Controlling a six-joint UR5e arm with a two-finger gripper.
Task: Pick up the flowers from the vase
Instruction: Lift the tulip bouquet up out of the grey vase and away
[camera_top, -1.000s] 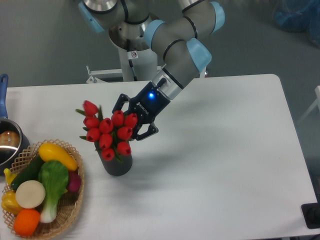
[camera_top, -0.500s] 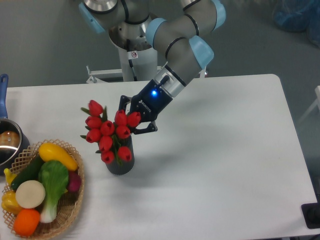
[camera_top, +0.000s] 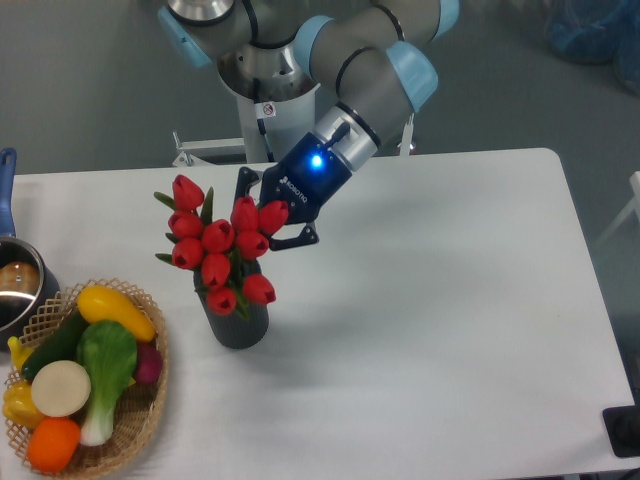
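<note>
Claw (camera_top: 262, 212) fingers grip the flowers (camera_top: 218, 243) at their right side. Stems reach into the vase (camera_top: 237, 321) on the surface (camera_top: 430, 290).

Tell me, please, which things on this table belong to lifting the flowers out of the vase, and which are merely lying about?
Part of the job:
- flowers, red tulips
- vase, dark grey
- gripper, closed on the bunch

Just lying about:
- wicker basket of vegetables, at the front left
- steel pot with a blue handle, at the left edge
</note>
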